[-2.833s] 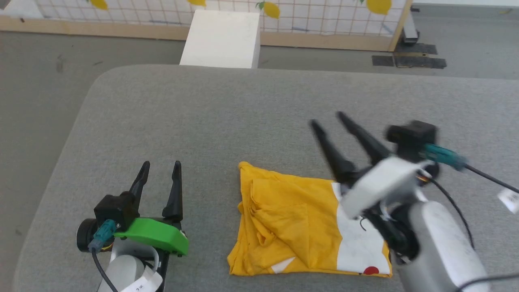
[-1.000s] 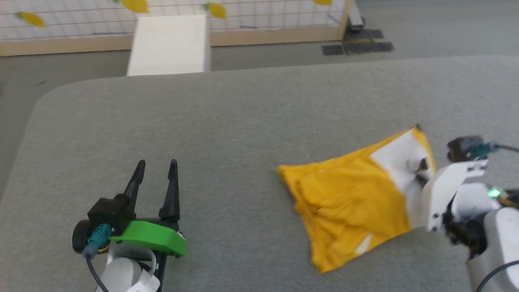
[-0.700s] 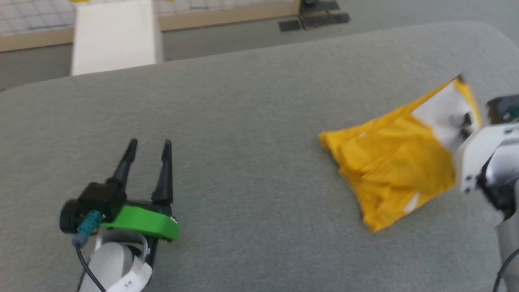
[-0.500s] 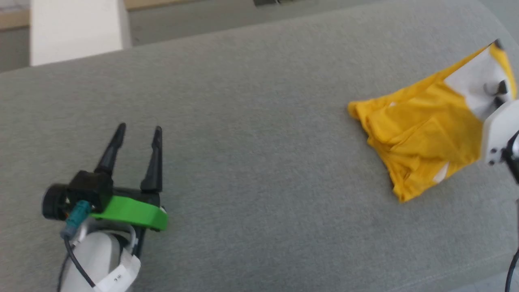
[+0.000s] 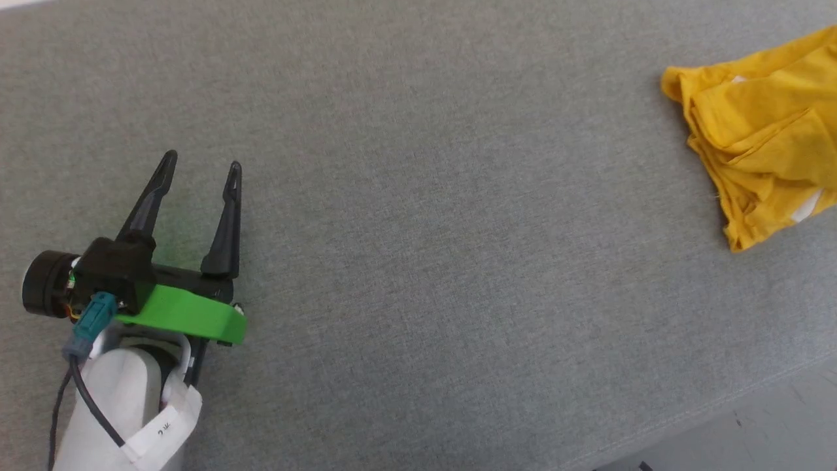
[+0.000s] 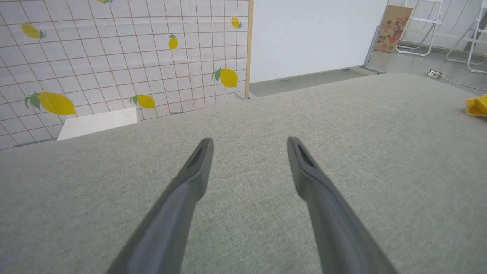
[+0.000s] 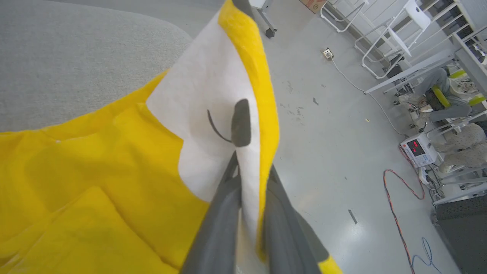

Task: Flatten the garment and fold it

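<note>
Garment [image 5: 758,124] half cropped, seemingly folded; right gripper [image 7: 252,167] pinches it.

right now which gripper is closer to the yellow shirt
Right. The right gripper is shut on the garment at its white-printed edge; the left gripper hangs open above the grey surface, far from it.

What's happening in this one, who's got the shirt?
The robot is working on a yellow T-shirt on a grey padded surface. Its right gripper is shut on the shirt, its fingers pinching the edge beside the white printed patch. The rest of the shirt lies in creased layers rather than spread flat. The left gripper is open and holds nothing, well away from the shirt over bare surface.
</note>
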You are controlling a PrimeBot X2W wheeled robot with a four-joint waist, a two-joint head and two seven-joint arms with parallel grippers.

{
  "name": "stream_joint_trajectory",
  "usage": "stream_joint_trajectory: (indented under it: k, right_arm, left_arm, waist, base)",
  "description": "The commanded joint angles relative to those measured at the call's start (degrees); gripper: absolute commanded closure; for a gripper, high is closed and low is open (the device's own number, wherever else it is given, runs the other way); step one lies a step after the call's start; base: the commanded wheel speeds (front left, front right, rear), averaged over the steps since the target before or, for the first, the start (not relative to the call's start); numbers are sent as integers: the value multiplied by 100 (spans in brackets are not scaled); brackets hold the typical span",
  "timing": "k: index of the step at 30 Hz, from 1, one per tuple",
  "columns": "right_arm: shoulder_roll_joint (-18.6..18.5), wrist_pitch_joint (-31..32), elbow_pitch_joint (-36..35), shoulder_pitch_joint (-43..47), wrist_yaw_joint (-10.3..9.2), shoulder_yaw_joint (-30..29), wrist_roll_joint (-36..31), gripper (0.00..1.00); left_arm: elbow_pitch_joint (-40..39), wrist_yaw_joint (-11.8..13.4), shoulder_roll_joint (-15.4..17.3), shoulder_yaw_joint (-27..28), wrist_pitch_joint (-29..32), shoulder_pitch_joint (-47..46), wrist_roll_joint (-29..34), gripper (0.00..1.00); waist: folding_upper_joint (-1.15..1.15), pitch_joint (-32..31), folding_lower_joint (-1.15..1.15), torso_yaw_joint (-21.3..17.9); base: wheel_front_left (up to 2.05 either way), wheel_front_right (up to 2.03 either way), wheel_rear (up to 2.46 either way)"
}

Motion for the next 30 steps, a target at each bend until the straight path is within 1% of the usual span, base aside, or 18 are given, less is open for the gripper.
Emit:
stream_joint_trajectory:
  k: [1, 4, 5, 6, 7, 12, 17, 20, 23, 26, 30]
  right_arm:
    - [39, -123, 56, -132, -10, -105, -126, 100]
    - [112, -324, 189, -241, -10, -402, -347, 100]
    - [119, -393, 223, -254, -10, -435, -419, 65]
    - [134, -457, 273, -268, -10, -491, -482, 11]
    - [141, -506, 307, -273, -10, -532, -527, 0]
    - [124, -864, 419, -203, -10, -672, -584, 0]
    - [72, -1316, 483, 21, -10, -430, -248, 0]
    - [101, -1642, 412, 265, -10, -81, 203, 0]
    - [169, -1916, 198, 565, -10, 220, 713, 0]
    - [343, -2150, -200, 950, -10, 553, 1254, 0]
    - [483, -2329, -825, 1552, -10, 1073, 1830, 0]
  left_arm:
    - [-46, -24, 58, 2, 16, -73, 19, 0]
    - [-80, -3, 71, 0, 27, -36, 7, 0]
    - [-76, 7, 65, 0, 20, -22, 0, 0]
    - [-62, 19, 53, -5, 6, 1, -11, 0]
    - [-40, 30, 41, -11, -8, 19, -19, 0]
    - [210, 66, -132, -87, -199, 120, -120, 0]
    - [576, 95, -373, -162, -396, 232, -256, 0]
    - [809, 110, -525, -190, -490, 339, -346, 0]
    - [970, 100, -629, -227, -543, 402, -415, 0]
    - [1121, 107, -708, -219, -575, 442, -465, 0]
    - [1304, 115, -804, -204, -598, 460, -507, 0]
  waist:
    - [-1, 141, 0, 19]
    - [-1, 114, 0, 83]
    - [-1, 90, 0, 103]
    - [-1, 46, 0, 127]
    - [-1, 7, 0, 145]
    - [-1, -411, 0, 293]
    - [-1, -962, 0, 496]
    - [-1, -1349, 0, 656]
    - [-1, -1627, 0, 829]
    - [-1, -1832, 0, 988]
    - [-1, -2080, 0, 1235]
  base:
    - [0, 0, 0]
    - [0, 0, 0]
    - [0, 0, 0]
    - [0, 0, 0]
    - [0, 0, 0]
    - [0, 0, 0]
    - [0, 0, 0]
    - [0, 0, 0]
    - [0, 0, 0]
    - [0, 0, 0]
    - [0, 0, 0]
